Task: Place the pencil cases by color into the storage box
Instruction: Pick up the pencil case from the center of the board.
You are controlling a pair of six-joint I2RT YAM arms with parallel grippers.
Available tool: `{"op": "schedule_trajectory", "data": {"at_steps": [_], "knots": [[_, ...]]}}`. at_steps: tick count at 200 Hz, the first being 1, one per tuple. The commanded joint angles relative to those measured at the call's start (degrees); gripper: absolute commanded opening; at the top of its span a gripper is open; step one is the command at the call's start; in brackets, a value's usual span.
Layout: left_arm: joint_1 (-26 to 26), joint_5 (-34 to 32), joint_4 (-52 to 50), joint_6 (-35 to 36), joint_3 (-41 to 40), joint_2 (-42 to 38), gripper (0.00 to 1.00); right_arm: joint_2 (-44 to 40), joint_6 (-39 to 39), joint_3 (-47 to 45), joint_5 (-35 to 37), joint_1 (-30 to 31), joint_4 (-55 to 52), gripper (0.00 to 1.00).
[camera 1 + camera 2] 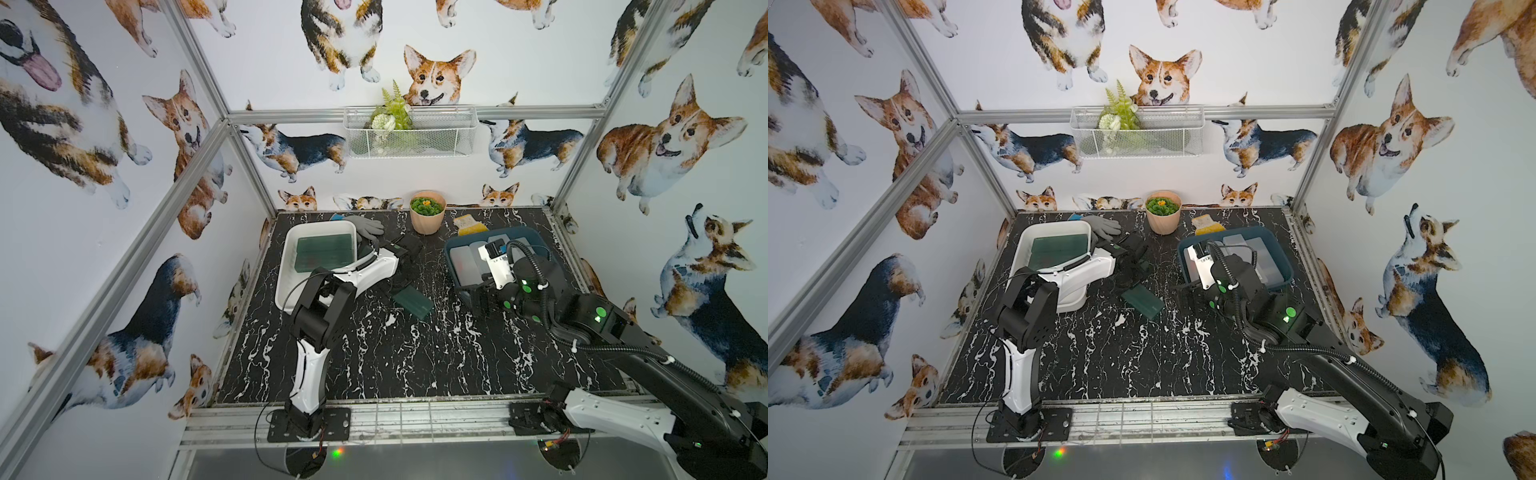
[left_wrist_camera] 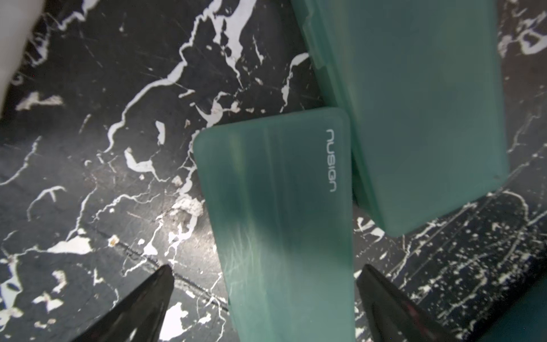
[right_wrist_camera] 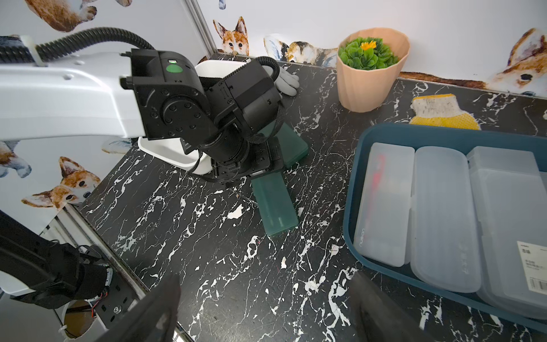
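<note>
On the black marble-patterned table (image 1: 374, 353), the left gripper (image 2: 266, 268) hangs low over a dark green pencil case (image 2: 278, 222) marked "nusign", its claw spread wide with a finger (image 2: 142, 302) on either side of the case and nothing pinched. A second green case (image 2: 414, 118) lies just beside the first, their corners overlapping in the left wrist view. Both lie on the open table between the two boxes. The white tub (image 1: 291, 249), at the far left of the table, holds more green cases (image 1: 326, 251) lying flat. The teal tub (image 3: 384, 130), at the far right, holds frosted clear cases (image 3: 444, 216) laid side by side. The right gripper (image 3: 266, 284) hovers above the table just beside the teal tub, its claw also spread and empty. A grey glove (image 1: 365, 226), a tan plant pot (image 1: 427, 216) and a yellow cloth (image 1: 469, 224) sit along the back edge.
</note>
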Motion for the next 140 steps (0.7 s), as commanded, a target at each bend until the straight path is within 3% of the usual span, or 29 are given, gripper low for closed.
{"op": "schedule_trajectory", "data": {"at_steps": [1, 77, 140], "knots": [[0.1, -0.8, -0.4, -0.2, 0.6, 0.6, 0.99, -0.2, 0.1, 0.4, 0.6, 0.1, -0.3, 0.9], [0.5, -0.8, 0.6, -0.2, 0.7, 3.0, 0.97, -0.2, -0.1, 0.6, 0.3, 0.1, -0.7, 0.9], [1.6, -1.0, 3.3, -0.2, -0.8, 3.8, 0.82, -0.3, 0.4, 0.4, 0.1, 0.2, -0.9, 0.9]]}}
